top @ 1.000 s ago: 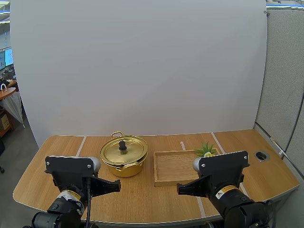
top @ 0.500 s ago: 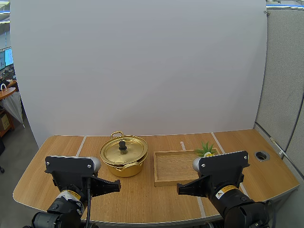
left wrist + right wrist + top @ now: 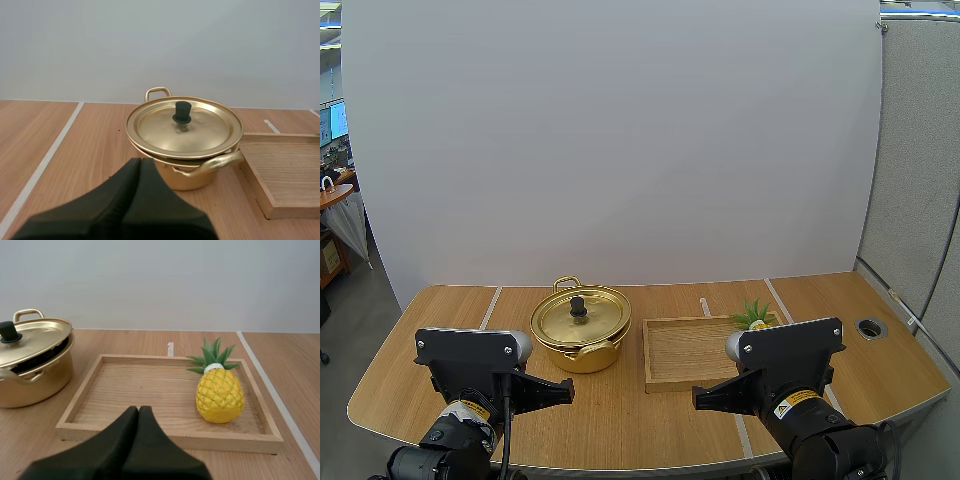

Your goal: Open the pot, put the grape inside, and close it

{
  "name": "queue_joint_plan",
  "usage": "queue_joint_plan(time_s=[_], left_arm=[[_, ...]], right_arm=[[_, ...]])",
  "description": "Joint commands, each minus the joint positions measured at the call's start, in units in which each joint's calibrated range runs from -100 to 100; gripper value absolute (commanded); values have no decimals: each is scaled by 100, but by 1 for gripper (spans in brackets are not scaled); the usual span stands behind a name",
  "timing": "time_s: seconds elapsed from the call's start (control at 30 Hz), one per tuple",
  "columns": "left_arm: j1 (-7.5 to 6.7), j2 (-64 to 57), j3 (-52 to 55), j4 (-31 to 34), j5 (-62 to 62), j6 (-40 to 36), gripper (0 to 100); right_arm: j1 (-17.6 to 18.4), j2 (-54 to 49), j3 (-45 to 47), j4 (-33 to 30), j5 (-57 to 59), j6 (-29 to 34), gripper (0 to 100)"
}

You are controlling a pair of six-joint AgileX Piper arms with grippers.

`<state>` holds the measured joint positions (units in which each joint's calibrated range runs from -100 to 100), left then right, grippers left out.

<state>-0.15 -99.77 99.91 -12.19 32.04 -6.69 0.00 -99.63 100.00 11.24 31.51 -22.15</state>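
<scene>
- Nothing is shifting since the earlier high view. My left gripper (image 3: 140, 161) and my right gripper (image 3: 138, 410) are staying parked over the near edge of the table (image 3: 60, 130), and everything on it is sitting where it was.
- The left gripper is keeping its fingers pressed together into one dark wedge, holding nothing, and it is pointing at the pot (image 3: 187, 180).
- The right gripper is likewise closed on nothing and is hanging just short of the near rim of the wooden tray (image 3: 165, 437).
- Farther out, the gold pot is standing on the table just left of the tray, not touching it.
- Its lid (image 3: 200, 132) is lying on it slightly askew. A dark gap is showing under the edge on the tray side, and the black knob (image 3: 182, 111) is standing upright in the middle.
- The fruit I am seeing is a yellow pineapple (image 3: 220, 395). It is sitting in the tray near its right wall, with its green leaves pointing away from me.
</scene>
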Motion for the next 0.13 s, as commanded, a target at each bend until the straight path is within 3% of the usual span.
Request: queue_joint_plan(time_s=[0.0, 0.1], left_arm=[[17, -23, 9, 22, -3, -56, 0], [17, -23, 9, 22, -3, -56, 0]], right_arm=[[-14, -37, 0, -35, 19, -56, 0], [-14, -37, 0, -35, 19, -56, 0]])
